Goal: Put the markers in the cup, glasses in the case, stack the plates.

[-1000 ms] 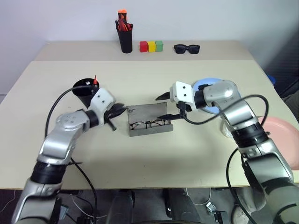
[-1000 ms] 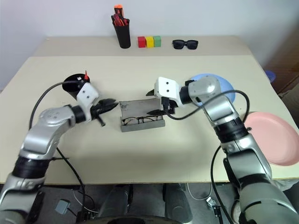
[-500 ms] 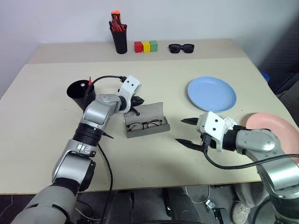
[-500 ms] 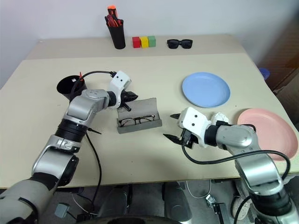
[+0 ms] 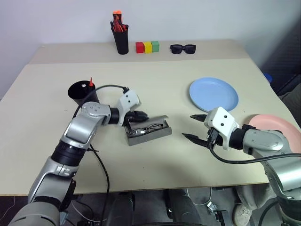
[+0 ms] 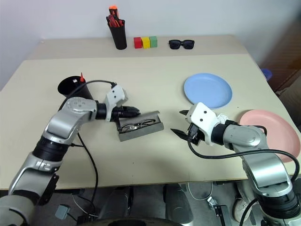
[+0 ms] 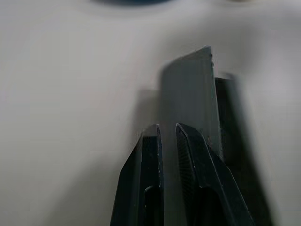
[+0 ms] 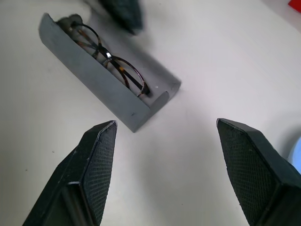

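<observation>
Grey case [image 5: 149, 132] lid partly hides the glasses [image 5: 146, 128].

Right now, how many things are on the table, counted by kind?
Plates: 2 (blue, pink)
Eyewear: 2 (glasses, sunglasses)
Glasses case: 1
Black cup: 1
Pen holder: 1
Small blocks: 3 (red, yellow, green)
Total: 10

Silver jointed arms are carrying white wrist blocks and black cables; the left gripper [image 5: 142, 116] and right gripper [image 5: 194, 127] are showing black tapered fingers.
</observation>
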`<state>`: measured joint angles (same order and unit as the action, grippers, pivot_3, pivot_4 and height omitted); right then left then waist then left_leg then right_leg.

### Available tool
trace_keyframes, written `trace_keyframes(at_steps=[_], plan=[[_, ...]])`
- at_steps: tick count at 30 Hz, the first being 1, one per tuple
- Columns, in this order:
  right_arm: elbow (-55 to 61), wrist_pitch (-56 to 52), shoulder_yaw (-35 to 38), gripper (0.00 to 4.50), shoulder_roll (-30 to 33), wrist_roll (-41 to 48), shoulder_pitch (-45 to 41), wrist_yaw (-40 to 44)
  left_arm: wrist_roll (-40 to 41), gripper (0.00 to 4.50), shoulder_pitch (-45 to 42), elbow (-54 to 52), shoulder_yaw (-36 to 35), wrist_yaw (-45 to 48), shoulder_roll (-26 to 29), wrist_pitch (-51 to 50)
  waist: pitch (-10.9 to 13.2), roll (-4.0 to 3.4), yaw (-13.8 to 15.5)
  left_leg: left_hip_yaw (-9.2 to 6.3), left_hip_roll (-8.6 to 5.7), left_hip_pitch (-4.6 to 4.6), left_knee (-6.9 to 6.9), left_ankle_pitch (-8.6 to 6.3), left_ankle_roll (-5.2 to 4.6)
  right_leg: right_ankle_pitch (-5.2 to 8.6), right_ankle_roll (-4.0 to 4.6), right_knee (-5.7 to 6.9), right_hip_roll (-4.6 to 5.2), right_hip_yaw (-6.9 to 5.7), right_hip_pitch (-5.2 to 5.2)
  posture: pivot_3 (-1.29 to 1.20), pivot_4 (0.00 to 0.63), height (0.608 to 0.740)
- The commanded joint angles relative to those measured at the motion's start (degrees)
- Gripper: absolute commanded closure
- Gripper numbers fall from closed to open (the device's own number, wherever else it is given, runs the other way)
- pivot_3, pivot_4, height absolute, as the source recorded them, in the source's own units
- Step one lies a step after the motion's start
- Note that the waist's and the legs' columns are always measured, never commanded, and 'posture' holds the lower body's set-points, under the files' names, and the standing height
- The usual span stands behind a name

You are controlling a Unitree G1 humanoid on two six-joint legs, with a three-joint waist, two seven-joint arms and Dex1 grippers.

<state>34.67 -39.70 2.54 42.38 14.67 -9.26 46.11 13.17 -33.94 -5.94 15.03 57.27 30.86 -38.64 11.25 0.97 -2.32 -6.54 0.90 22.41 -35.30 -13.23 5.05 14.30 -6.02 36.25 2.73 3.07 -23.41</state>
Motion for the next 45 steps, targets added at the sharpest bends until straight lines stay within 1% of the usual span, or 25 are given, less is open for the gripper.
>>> trace_keyframes(at_steps=[1, 2, 4, 6, 8, 9, 12, 17, 20, 23, 24, 26, 28, 29, 33, 35, 37, 40, 42, 45], plan=[[-3.14, 1.97, -0.26, 1.07, -0.51, -1.6, -2.53, -2.74, 1.44, 3.98, 1.71, -5.47, 0.55, 1.57, 1.24, 0.49, 0.0, 0.0, -0.01, 0.0, 0.0, 0.01, -0.01, 0.0, 0.0, 0.03, 0.06, 0.0, 0.0, 0.0, 0.0, 0.0, 0.15, 0.74], [-5.2, 1.97, -0.65, 1.07, -0.74, -2.6, -3.93, -4.08, 1.09, 3.98, 2.7, -6.25, 0.92, 2.09, 1.73, 1.8, 0.0, 0.0, -0.04, 0.0, 0.0, 0.01, -0.01, 0.0, 0.0, 0.05, 0.08, 0.0, 0.0, 0.0, 0.0, 0.0, 0.15, 0.74], [-11.13, 2.27, -1.67, 1.07, -1.68, -5.64, -7.92, -7.98, -0.66, 3.98, 4.23, -5.61, 0.06, 1.2, 1.16, 9.69, 0.0, 0.0, -0.31, 0.02, 0.0, -0.03, -0.01, 0.0, 0.0, 0.05, 0.11, 0.0, -0.01, 0.01, 0.0, 0.0, 0.15, 0.74], [-16.84, 2.74, -2.58, 1.07, -2.68, -8.06, -11.38, -10.9, -0.43, 3.98, 4.09, -3.94, -1.77, -1.41, -0.33, 10.07, 0.0, 0.0, -0.08, 0.07, 0.0, -0.03, -0.01, 0.0, 0.0, 0.05, 0.16, 0.0, 0.0, 0.05, -0.01, 0.0, 0.15, 0.74], [-25.27, 4.44, -4.88, 1.07, -2.97, -12.31, -15.2, -13.96, 2.32, 3.98, 4.91, -4.6, -5.03, -2.44, -1.37, 10.08, 0.0, 0.0, -0.1, 0.06, 0.01, -0.03, -0.03, 0.01, -0.01, 0.04, 0.15, 0.0, -0.01, 0.05, -0.01, 0.0, 0.15, 0.74], [-28.67, 5.88, -6.04, 1.07, -2.71, -14.02, -16.54, -14.54, 2.46, 3.98, 5.63, -5.4, -5.69, -2.35, -1.09, 11.26, 0.0, 0.0, -0.1, 0.06, 0.0, -0.01, -0.05, 0.01, -0.01, 0.04, 0.15, 0.0, 0.0, 0.05, -0.01, 0.0, 0.15, 0.74], [-38.06, 11.54, -8.9, 1.07, -2.28, -17.01, -19.89, -13.68, 1.71, 3.98, 9.16, -6.98, -8.73, -4.02, 0.63, 13.9, 0.0, -0.01, -0.17, 0.07, 0.0, -0.01, 0.07, 0.0, -0.01, -0.02, 0.01, -0.03, 0.01, 0.05, -0.04, 0.0, 0.15, 0.74], [-42.28, 15.02, -9.37, 1.07, -2.45, -17.05, -21.64, -10.45, 2.05, 3.98, 11.93, -5.84, -13.49, -7.47, 1.56, 15.3, 0.02, -0.04, -0.17, 0.07, 0.0, 0.03, 0.07, 0.0, -0.02, -0.05, -0.07, -0.02, 0.01, 0.05, -0.08, 0.0, 0.15, 0.74], [-45.28, 16.63, -10.32, 1.07, -2.77, -18.33, -21.89, -10.34, 2.13, 3.98, 13.89, -6.72, -14.74, -7.98, 2.28, 16.19, 0.01, -0.03, -0.24, 0.08, 0.0, -0.04, 0.02, 0.0, -0.01, -0.05, -0.06, -0.02, 0.01, 0.05, 0.0, 0.0, 0.15, 0.74], [-48.67, 18.8, -11.03, 1.89, -3.13, -20.59, -22.69, -12.08, 2.62, 4.04, 16.24, -8.62, -15.62, -8.1, 2.78, 16.86, 0.01, -0.03, -0.22, 0.08, 0.0, -0.05, 0.03, 0.0, -0.01, -0.05, -0.05, -0.02, 0.01, 0.05, 0.01, 0.0, 0.15, 0.74], [-48.96, 19.52, -11.16, 2.33, -3.07, -21.19, -22.77, -12.51, 2.87, 4.04, 16.92, -9.27, -15.81, -8.18, 2.85, 16.77, 0.01, -0.03, -0.21, 0.09, 0.0, -0.05, 0.03, 0.0, -0.01, -0.05, -0.05, -0.02, 0.01, 0.06, 0.01, 0.0, 0.15, 0.74], [-48.9, 20.6, -11.28, 3.42, -2.9, -22.02, -22.77, -12.81, 3.05, 4.04, 17.65, -9.94, -15.87, -8.32, 2.92, 16.74, 0.01, -0.03, -0.06, 0.08, 0.0, -0.03, 0.02, 0.0, -0.01, -0.05, -0.05, -0.02, 0.02, 0.06, 0.01, 0.0, 0.15, 0.74], [-47.74, 21.39, -11.05, 4.41, -2.46, -22.77, -22.5, -12.98, 2.79, 4.04, 17.97, -10.06, -15.54, -8.52, 2.93, 17.18, 0.01, -0.04, -0.07, 0.08, 0.0, -0.03, 0.02, 0.0, -0.01, -0.05, -0.05, -0.02, 0.02, 0.06, 0.0, 0.0, 0.15, 0.74], [-45.98, 21.77, -10.67, 4.46, -1.78, -23.33, -22.07, -13.27, 2.55, 4.04, 18.1, -10.02, -15.24, -8.65, 2.85, 17.58, 0.01, -0.03, -0.11, 0.08, 0.0, -0.03, 0.02, 0.0, -0.01, -0.05, -0.05, -0.02, 0.02, 0.06, 0.0, 0.0, 0.15, 0.74], [-35.44, 21.13, -7.36, 4.46, 2.85, -23.77, -18.46, -11.44, 2.43, 4.04, 17.34, -9.56, -14.23, -9.08, 1.99, 19.23, 0.02, -0.05, -0.05, 0.08, 0.0, -0.02, 0.05, 0.0, -0.01, -0.05, -0.06, -0.02, 0.02, 0.05, -0.02, 0.0, 0.15, 0.74], [-26.34, 16.89, -0.93, 4.46, 6.58, -20.28, -13.9, -8.34, 2.91, 4.04, 16.14, -8.19, -13.5, -8.65, 1.03, 20.07, 0.04, -0.08, 0.47, 0.08, 0.0, 0.0, 0.05, 0.0, -0.01, -0.05, -0.07, -0.02, 0.02, 0.05, -0.03, 0.0, 0.15, 0.74], [-19.63, 13.47, 4.9, 4.46, 8.98, -17.33, -9.29, -5.95, 2.81, 4.04, 15.32, -6.77, -12.72, -7.84, 0.45, 20.99, 0.04, -0.08, 0.81, 0.08, -0.01, 0.02, 0.03, 0.0, -0.01, -0.04, -0.08, -0.04, 0.03, 0.05, -0.02, 0.0, 0.15, 0.74], [-10.79, 11.0, 16.62, 4.46, 12.89, -16.01, 3.8, -0.81, 0.85, 4.04, 13.19, -2.53, -9.93, -5.9, 0.05, 23.57, 0.01, -0.09, 1.81, 0.08, -0.01, -0.03, 0.03, -0.01, -0.01, -0.03, -0.07, -0.05, 0.01, 0.04, 0.02, 0.0, 0.15, 0.74], [-6.98, 8.92, 24.05, 4.46, 13.47, -16.09, 12.87, 2.16, 1.28, 4.04, 11.29, -0.27, -8.95, -4.81, -0.98, 24.22, -0.01, -0.05, 1.86, 0.07, -0.01, -0.01, 0.03, -0.01, -0.03, -0.01, -0.08, -0.11, 0.02, 0.0, 0.08, 0.0, 0.15, 0.74], [-4.68, 6.2, 30.58, 4.46, 13.76, -16.8, 22.6, 5.1, 1.16, 4.04, 9.06, 2.42, -7.6, -3.52, -2.37, 25.57, 0.0, -0.05, 1.54, 0.13, -0.03, 0.02, -0.07, -0.02, -0.03, 0.05, 0.02, -0.15, 0.06, 0.04, 0.1, 0.0, 0.15, 0.74]])
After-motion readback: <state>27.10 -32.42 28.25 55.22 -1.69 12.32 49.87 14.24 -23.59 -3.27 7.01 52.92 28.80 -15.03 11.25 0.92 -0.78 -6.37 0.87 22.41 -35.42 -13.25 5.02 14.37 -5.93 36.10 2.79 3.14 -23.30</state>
